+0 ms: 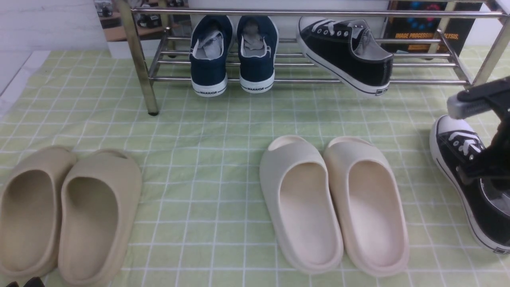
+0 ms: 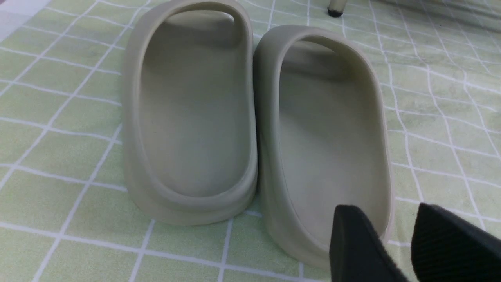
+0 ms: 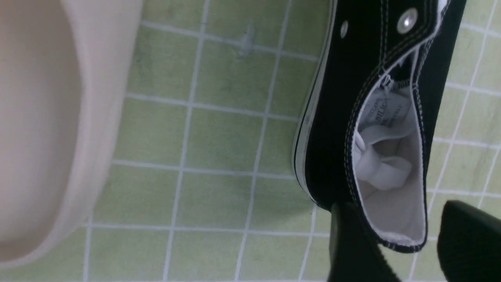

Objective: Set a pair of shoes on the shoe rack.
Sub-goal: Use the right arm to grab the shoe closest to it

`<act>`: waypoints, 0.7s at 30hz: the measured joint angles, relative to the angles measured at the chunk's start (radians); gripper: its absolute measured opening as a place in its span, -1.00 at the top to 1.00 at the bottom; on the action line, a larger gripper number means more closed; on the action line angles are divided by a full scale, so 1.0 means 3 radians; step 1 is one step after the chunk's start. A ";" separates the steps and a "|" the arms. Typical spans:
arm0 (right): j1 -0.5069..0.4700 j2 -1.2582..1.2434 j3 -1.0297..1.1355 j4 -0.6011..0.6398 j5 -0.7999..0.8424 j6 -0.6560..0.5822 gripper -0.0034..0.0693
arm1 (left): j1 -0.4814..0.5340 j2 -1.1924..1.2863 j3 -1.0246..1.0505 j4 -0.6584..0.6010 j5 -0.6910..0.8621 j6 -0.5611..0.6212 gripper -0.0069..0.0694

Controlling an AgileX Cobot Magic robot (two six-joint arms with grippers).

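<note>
Black canvas sneaker (image 1: 458,179) shows white laces, toe cap and grey lining.

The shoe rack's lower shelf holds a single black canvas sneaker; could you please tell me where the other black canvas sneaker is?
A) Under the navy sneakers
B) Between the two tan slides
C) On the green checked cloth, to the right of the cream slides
C: the front view shows the other black canvas sneaker on the green checked cloth, right of the cream slides.

Two navy sneakers (image 1: 212,59), two black sneakers (image 1: 342,52), two tan slides (image 1: 95,215), two cream slides (image 1: 305,203) and one metal shoe rack (image 1: 318,14).
</note>
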 joint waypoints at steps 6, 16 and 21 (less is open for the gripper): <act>-0.0270 0.0173 0.0247 0.0092 -0.0468 0.0083 -0.02 | 0.0000 0.0000 0.0000 0.0000 0.0000 0.0000 0.19; -0.0329 0.0530 0.0263 0.0526 -0.0639 -0.0495 0.28 | 0.0000 0.0000 0.0000 0.0000 0.0000 0.0000 0.19; -0.0329 0.0374 0.0232 0.0533 -0.0590 -0.0573 0.86 | 0.0000 0.0000 0.0000 0.0000 0.0000 0.0000 0.19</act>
